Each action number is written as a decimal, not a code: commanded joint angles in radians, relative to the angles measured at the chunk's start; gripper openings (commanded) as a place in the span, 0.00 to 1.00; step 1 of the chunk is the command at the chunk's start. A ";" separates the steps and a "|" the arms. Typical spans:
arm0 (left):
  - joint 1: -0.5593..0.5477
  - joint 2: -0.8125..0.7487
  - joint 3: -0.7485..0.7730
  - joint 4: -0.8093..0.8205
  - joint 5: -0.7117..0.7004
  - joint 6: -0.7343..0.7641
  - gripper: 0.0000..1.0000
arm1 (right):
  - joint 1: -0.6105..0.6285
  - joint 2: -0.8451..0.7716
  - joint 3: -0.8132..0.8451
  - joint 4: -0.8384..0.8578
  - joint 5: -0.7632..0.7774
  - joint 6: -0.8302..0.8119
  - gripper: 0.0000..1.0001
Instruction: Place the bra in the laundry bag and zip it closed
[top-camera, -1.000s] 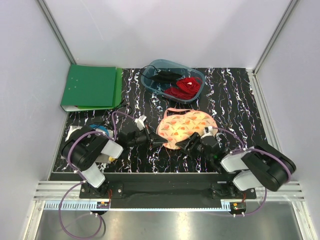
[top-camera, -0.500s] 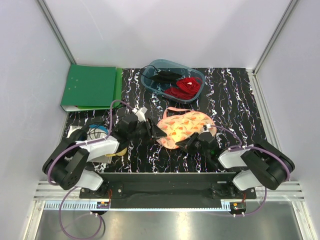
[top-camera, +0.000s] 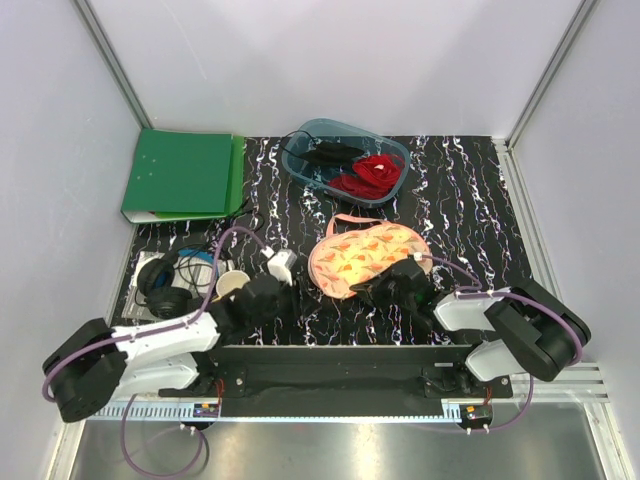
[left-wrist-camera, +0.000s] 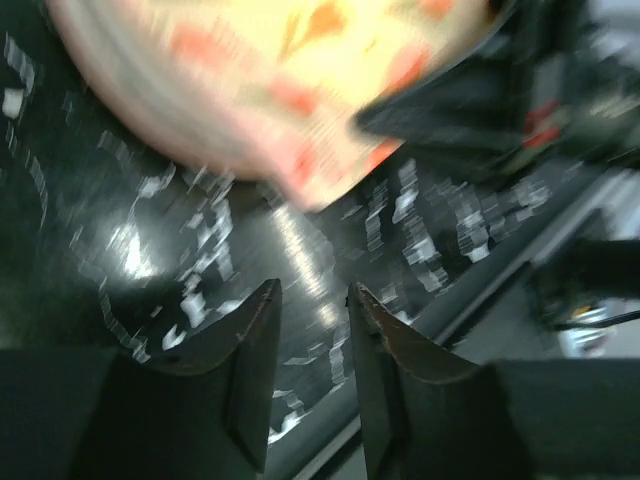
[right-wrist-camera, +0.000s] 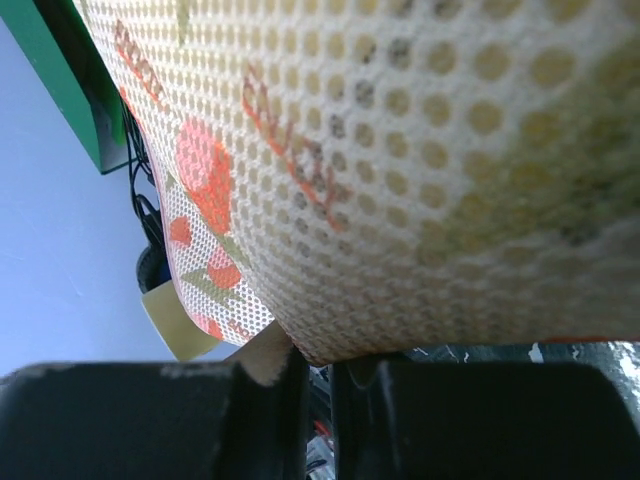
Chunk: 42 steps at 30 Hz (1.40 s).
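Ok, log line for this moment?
laundry bag: folded shut, bra not visible | right gripper: shut on bag's near edge | left gripper: open, empty, clear of bag

The top camera looked steeply down from behind the arm bases, far enough off to hold the whole table (top-camera: 470, 200), with the laundry bag (top-camera: 370, 255) mid-frame. The left wrist camera faced low across the table past its own fingers (left-wrist-camera: 245, 370), blurred, the bag filling its upper half. The right wrist camera sat almost against the bag's mesh. All three views shared the bag.
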 joint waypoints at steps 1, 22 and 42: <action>-0.049 0.099 -0.042 0.210 -0.099 0.031 0.41 | 0.004 -0.032 0.040 -0.020 -0.010 0.111 0.12; -0.100 0.403 0.070 0.480 -0.288 0.058 0.64 | 0.004 -0.059 0.117 -0.091 -0.029 0.290 0.11; -0.100 0.492 0.142 0.500 -0.364 0.063 0.34 | 0.004 -0.033 0.116 -0.043 -0.075 0.352 0.09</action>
